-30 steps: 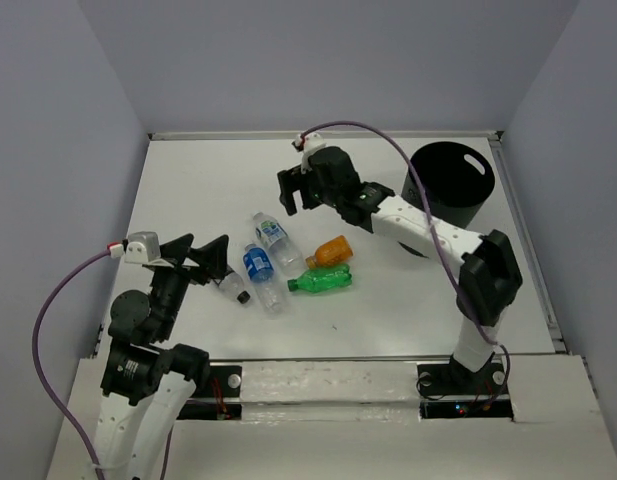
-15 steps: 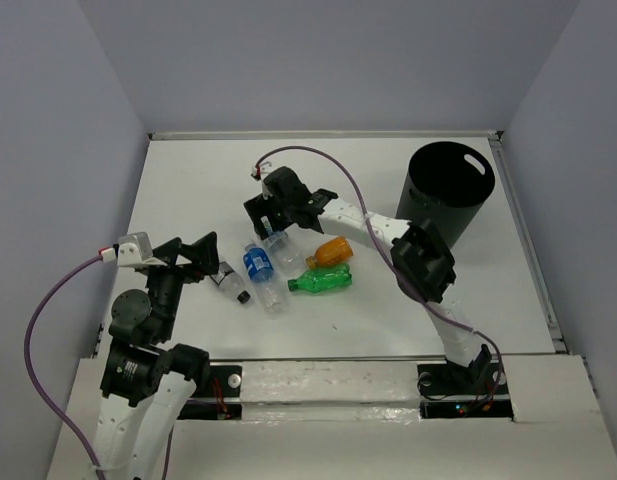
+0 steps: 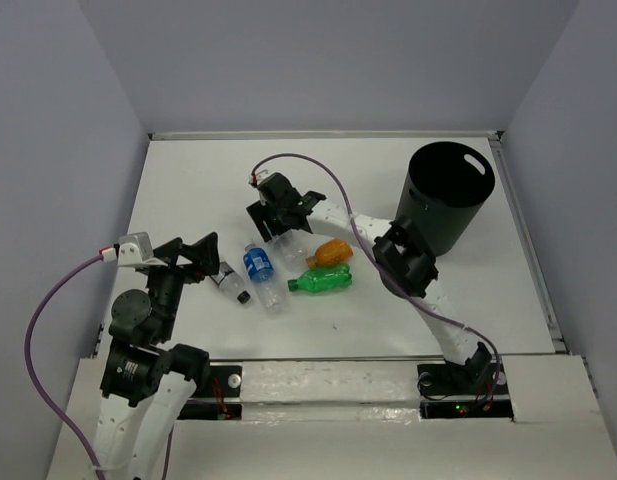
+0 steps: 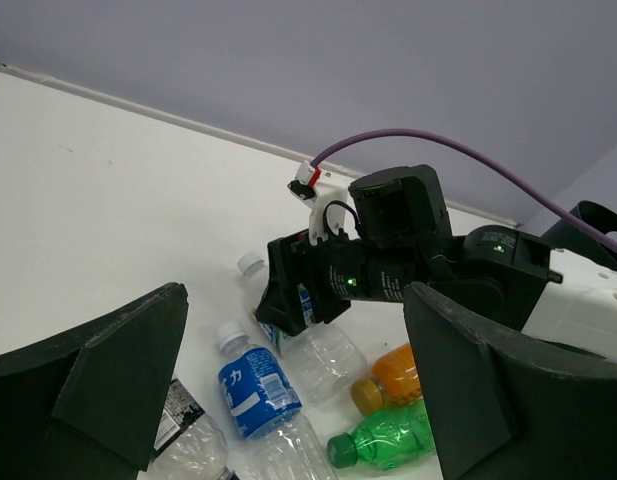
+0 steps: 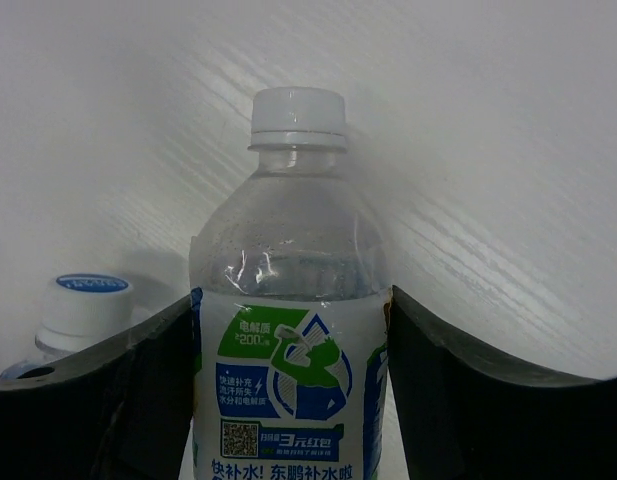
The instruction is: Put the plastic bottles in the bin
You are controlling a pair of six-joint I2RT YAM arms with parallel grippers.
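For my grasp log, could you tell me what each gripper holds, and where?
The left gripper holds nothing. The right gripper straddles the white-capped clear bottle at its labelled body; whether it actually grips cannot be told.

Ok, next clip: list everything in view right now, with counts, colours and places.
bin: 1, black, far right of table
clear bottles with blue labels: 2, lying mid-table; one free, one between the fingers of the right tool
orange bottle: 1, lying right of those
green bottle: 1, lying just nearer than the orange
small clear bottle: 1, dark cap, beside the left tool
table: 1, white
left tool: open, empty
right tool: straddling that bottle, grip unclear
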